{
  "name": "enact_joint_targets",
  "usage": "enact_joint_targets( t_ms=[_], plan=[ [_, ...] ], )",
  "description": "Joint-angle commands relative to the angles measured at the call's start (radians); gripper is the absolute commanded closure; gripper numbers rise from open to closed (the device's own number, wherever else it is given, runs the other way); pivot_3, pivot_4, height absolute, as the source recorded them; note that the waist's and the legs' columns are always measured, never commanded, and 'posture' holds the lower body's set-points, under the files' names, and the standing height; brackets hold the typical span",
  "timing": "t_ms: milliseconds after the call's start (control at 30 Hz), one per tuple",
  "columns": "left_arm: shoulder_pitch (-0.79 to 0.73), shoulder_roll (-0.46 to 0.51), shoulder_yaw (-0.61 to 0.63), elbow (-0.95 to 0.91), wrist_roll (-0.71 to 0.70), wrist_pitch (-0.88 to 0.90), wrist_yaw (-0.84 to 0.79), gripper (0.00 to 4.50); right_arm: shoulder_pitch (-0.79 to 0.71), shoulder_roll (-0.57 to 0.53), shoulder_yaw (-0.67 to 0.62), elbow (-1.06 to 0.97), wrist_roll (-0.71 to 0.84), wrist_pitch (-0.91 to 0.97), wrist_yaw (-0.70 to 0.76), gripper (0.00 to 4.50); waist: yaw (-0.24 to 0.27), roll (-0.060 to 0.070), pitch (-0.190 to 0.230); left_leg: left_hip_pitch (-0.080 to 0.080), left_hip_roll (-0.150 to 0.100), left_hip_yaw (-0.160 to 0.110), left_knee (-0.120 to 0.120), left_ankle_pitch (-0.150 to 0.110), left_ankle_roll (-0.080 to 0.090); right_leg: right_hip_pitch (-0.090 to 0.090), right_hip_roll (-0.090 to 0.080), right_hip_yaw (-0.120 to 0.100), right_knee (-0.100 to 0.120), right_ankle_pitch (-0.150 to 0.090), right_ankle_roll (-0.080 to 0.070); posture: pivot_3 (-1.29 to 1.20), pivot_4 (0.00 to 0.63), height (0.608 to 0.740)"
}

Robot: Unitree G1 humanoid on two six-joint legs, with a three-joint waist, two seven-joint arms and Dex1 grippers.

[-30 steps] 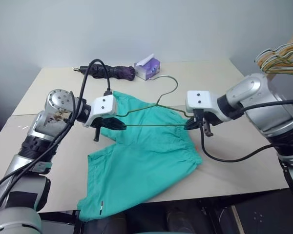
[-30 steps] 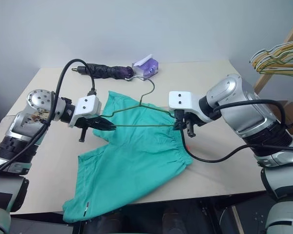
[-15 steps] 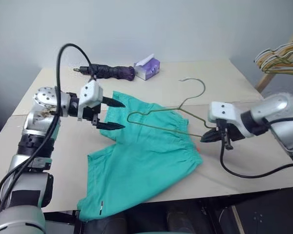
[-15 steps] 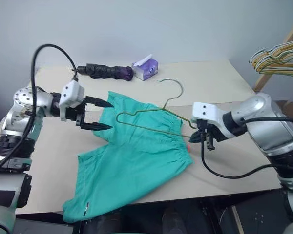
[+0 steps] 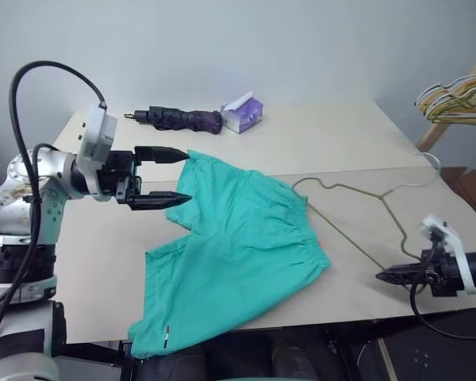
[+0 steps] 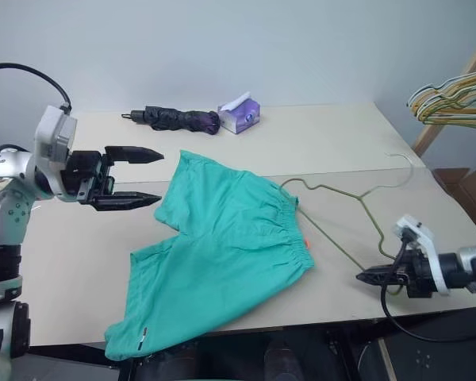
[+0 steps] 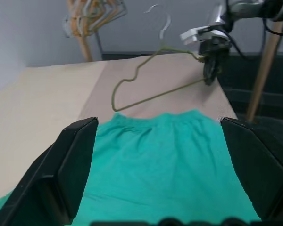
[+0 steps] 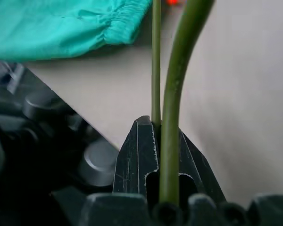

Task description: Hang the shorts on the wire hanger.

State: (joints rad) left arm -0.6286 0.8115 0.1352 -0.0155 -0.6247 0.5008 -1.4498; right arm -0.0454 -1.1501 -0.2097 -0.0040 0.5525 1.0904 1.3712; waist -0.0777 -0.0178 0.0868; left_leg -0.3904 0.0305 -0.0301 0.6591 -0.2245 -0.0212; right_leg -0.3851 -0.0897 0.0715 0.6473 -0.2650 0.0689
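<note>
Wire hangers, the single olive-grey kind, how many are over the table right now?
1. The wire hanger is held over the table right of the shorts, its corner pinched in the right claw. The pale hanger bundle hangs apart, off the table's far right.

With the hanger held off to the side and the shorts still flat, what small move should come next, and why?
Probably lower the open left gripper onto the shorts near the leg beside it and close. The right gripper is shut on the wire hanger, which is held over the table clear of the cloth, so the shorts must be lifted before the wire can be threaded through.
</note>
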Motion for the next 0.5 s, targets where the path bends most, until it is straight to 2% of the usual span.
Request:
enact_joint_targets(
  t_ms=[33, 167, 500],
  plan=[
    [0.003, 0.013, 0.015, -0.058, -0.044, 0.029, 0.01, 0.01, 0.033, -0.019, -0.044, 0.036, 0.055, 0.037, 0.025, 4.5, 0.005, 0.0, 0.0, 0.0, 0.0, 0.0, 0.0, 0.0, 0.0, 0.0, 0.0, 0.0, 0.0, 0.0, 0.0, -0.03, 0.083, 0.74],
    [0.017, 0.009, 0.008, -0.087, -0.056, 0.039, 0.021, 0.01, 0.065, -0.029, 0.004, 0.054, 0.053, 0.028, 0.029, 4.5, 0.01, 0.0, 0.0, 0.0, 0.001, 0.0, 0.0, -0.001, 0.001, 0.0, 0.001, 0.0, -0.001, 0.0, 0.0, -0.03, 0.083, 0.74],
    [0.021, 0.016, 0.001, -0.098, -0.061, 0.042, 0.019, 0.01, -0.011, -0.014, 0.105, 0.145, 0.034, -0.004, 0.009, 4.5, 0.011, -0.001, 0.0, 0.0, 0.001, 0.001, 0.0, -0.001, 0.001, 0.0, 0.001, 0.001, -0.002, 0.0, 0.0, -0.02, 0.077, 0.74]
  ],
)
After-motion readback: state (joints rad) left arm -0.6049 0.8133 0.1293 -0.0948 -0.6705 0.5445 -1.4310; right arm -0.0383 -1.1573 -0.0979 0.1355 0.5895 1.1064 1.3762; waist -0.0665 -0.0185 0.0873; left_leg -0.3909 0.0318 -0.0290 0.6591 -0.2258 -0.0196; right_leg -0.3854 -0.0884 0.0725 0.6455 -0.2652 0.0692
